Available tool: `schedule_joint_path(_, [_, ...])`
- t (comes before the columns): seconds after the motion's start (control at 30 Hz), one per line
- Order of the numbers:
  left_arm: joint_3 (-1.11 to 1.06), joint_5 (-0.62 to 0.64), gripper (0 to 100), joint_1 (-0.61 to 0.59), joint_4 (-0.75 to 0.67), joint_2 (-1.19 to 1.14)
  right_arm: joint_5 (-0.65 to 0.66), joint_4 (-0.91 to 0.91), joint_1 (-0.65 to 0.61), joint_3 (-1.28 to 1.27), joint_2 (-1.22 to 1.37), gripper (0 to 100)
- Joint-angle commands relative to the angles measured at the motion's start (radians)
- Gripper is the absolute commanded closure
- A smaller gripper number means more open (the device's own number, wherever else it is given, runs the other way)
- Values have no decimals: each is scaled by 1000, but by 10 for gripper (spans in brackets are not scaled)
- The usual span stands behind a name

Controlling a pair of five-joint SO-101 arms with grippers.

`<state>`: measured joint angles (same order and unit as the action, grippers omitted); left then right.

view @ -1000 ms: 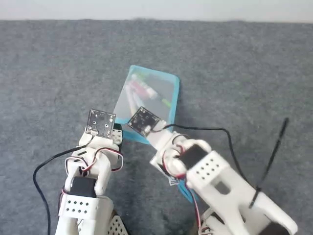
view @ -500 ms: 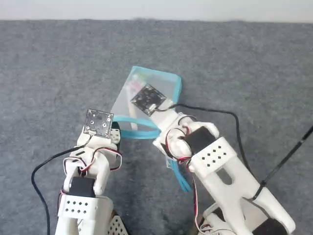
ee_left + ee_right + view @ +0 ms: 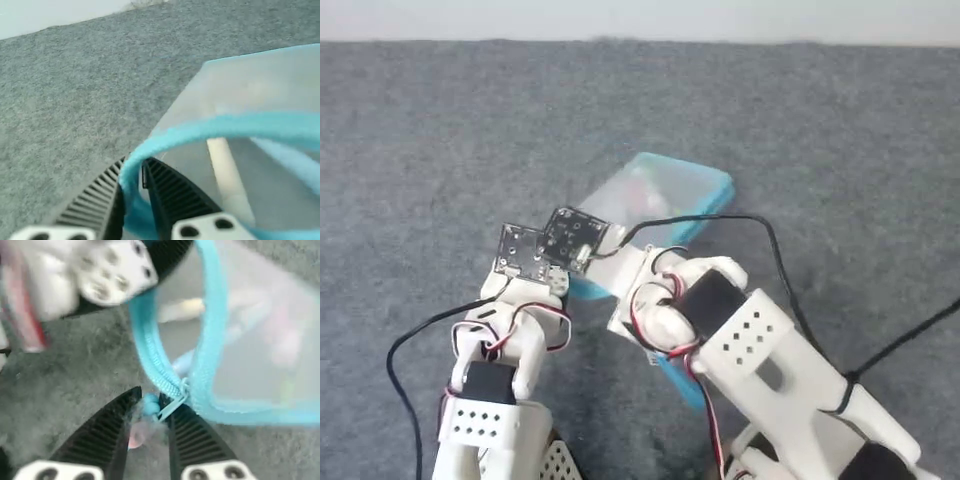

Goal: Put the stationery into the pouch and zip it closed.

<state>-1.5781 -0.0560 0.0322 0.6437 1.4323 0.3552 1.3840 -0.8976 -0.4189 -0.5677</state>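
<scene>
Pouch, high view: lies on the grey table at centre frame. Its long axis runs from lower left to upper right, with the far corner toward the right. Half a second ago it stood more upright in the frame, its mouth gaping as a blue loop at the lower left. Since then the right arm has swung its wrist leftward, from over the pouch body to just beside the wrist of the left arm. The pouch has pivoted with it. Left arm unmoved across the three frames. Stationery shows as red and green blurs through the clear wall, so loading looks done.

Left wrist view: left hand is clamped on the blue zip band at the pouch's end. The band arches up and away from the jaws, so the mouth is not flat shut here. A pale stick lies inside, under the band.

Right wrist view: right hand is pinched on the zip pull, jaws nearly together around it. Past the pull the zip band splits into an open loop that runs to the left hand in the upper left of frame. Stationery shows pale and pink through the wall.

Reading: the pivot looks more like the pull dragging the whole pouch than the slider running along the band. Zip judged mostly open. The left-hand anchor looks sound; closing remains to be done.
</scene>
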Motion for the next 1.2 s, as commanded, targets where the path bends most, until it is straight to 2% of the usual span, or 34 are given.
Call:
schedule_joint_path(0.0, [50, 5, 991, 49, 2, -9, 55, 104, -50, 187, 4, 991])
schedule_joint_path(0.2, [50, 5, 991, 52, 2, -9, 49, 278, -2, 385, 8, 991])
schedule_joint_path(0.3, [48, 5, 991, 52, 2, -9, 46, 283, -50, 405, 8, 991])
schedule_joint_path(0.5, [41, 5, 991, 49, 0, -9, 66, 165, -229, 256, 44, 975])
schedule_joint_path(0.8, [45, 12, 991, -32, -23, -8, 98, 148, -239, 172, -110, 731])
schedule_joint_path(1.17, [45, 11, 991, -31, -20, -8, 100, 120, -174, -41, -341, 723])
